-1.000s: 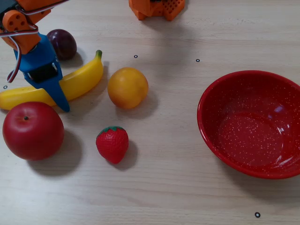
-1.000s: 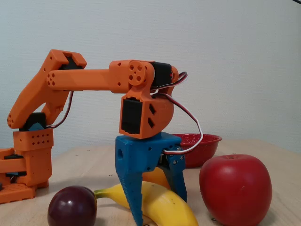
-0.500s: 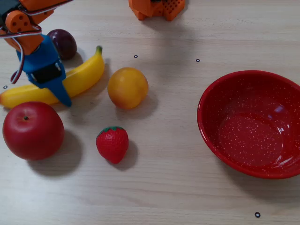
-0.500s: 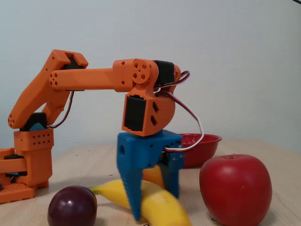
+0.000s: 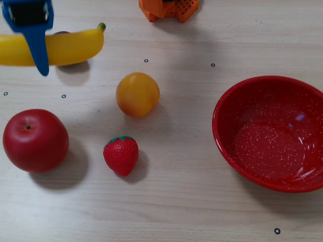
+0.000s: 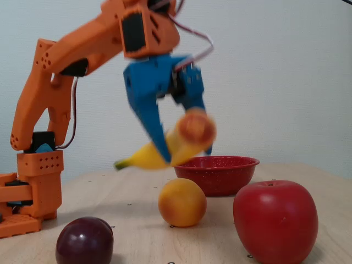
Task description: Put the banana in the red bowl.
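Note:
The banana [image 5: 73,47] hangs in the air at the top left in a fixed view, lying across my blue gripper [image 5: 36,50], which is shut on its middle. One blue finger [image 5: 40,58] crosses its front; the other is hidden behind it. In a fixed view from the side, the banana [image 6: 147,158] is blurred and lifted well above the table, with my gripper [image 6: 186,149] around it. The red bowl [image 5: 272,141] sits at the right, speckled inside and with nothing in it, far from the gripper. From the side, the red bowl [image 6: 217,176] stands behind the fruits.
A round orange fruit [image 5: 137,94] and a strawberry [image 5: 121,155] lie between gripper and bowl, and a big red apple [image 5: 35,140] at the left. A dark plum [image 6: 84,241] sits near the front in the side view. The orange arm base [image 5: 169,9] stands at the far edge.
My gripper has lifted the banana off the table and carried it up and away from the apple. The plum is now mostly hidden behind the banana in the top-down view.

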You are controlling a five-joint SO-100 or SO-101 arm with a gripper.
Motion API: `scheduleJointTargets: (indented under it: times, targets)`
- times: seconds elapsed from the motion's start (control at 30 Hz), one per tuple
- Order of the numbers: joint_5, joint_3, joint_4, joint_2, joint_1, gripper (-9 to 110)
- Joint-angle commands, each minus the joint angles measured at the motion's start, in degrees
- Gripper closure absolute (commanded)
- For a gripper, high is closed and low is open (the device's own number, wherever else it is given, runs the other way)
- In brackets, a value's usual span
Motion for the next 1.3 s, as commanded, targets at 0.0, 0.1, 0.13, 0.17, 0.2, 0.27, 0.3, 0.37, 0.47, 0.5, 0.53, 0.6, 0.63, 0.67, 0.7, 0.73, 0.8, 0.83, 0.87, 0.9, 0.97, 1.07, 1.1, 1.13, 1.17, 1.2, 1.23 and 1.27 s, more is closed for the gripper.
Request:
scheduleJointTargets:
  times: [0.0, 0.1, 0.13, 0.17, 0.2, 0.27, 0.3, 0.37, 0.47, 0.5, 0.53, 0.6, 0.63, 0.67, 0.7, 0.73, 0.8, 0.83, 0.87, 0.9, 0.97, 1.07, 1.1, 1.13, 1.17, 1.2, 1.23, 1.27]
  targets:
    - [-3.78, -3.34, 5.71, 12.3, 5.36, 101]
    - [-9.32, -4.31, 5.71, 16.35, 11.95, 101]
    - [-11.87, -4.83, 5.71, 17.31, 14.85, 101]
    - [-14.5, -5.36, 5.71, 18.19, 18.19, 101]
    - [-17.23, -5.98, 5.71, 18.81, 21.53, 101]
    - [-22.68, -7.56, 5.71, 19.25, 29.27, 101]
    - [-25.05, -8.61, 5.71, 18.9, 32.96, 101]
    - [-29.36, -10.46, 5.62, 17.58, 39.81, 101]
    - [-35.51, -14.41, 5.19, 13.71, 49.04, 101]
    - [-37.27, -16.0, 5.19, 11.95, 51.68, 101]
    - [-38.58, -17.58, 5.27, 10.11, 54.05, 101]
    - [-41.13, -20.74, 5.19, 5.98, 57.74, 101]
    - [-41.92, -21.8, 4.92, 4.13, 59.24, 101]
    - [-42.98, -22.68, 4.13, 2.11, 60.29, 101]
    - [-43.77, -23.47, 3.43, 0.09, 61.08, 101]
    - [-44.3, -23.64, 2.46, -1.58, 61.52, 101]
    - [-44.91, -24.26, 0.7, -5.01, 61.96, 101]
    - [-45.44, -24.79, -0.18, -6.59, 61.96, 101]
    - [-45.53, -25.4, -0.7, -8.35, 61.87, 101]
    - [-45.62, -26.02, -1.23, -9.84, 61.79, 101]
    - [-46.05, -26.98, -2.37, -12.66, 61.52, 101]
    - [-46.49, -27.77, -4.39, -16.08, 61.08, 101]
    - [-46.67, -27.95, -5.19, -16.96, 60.91, 101]
    - [-46.67, -28.21, -6.06, -17.75, 60.73, 101]
    - [-46.67, -28.65, -6.77, -18.72, 60.56, 101]
    - [-46.67, -29.27, -7.47, -19.69, 60.38, 101]
    - [-46.67, -29.62, -8.09, -20.48, 60.21, 101]
    - [-46.67, -29.97, -8.61, -21.09, 60.03, 101]
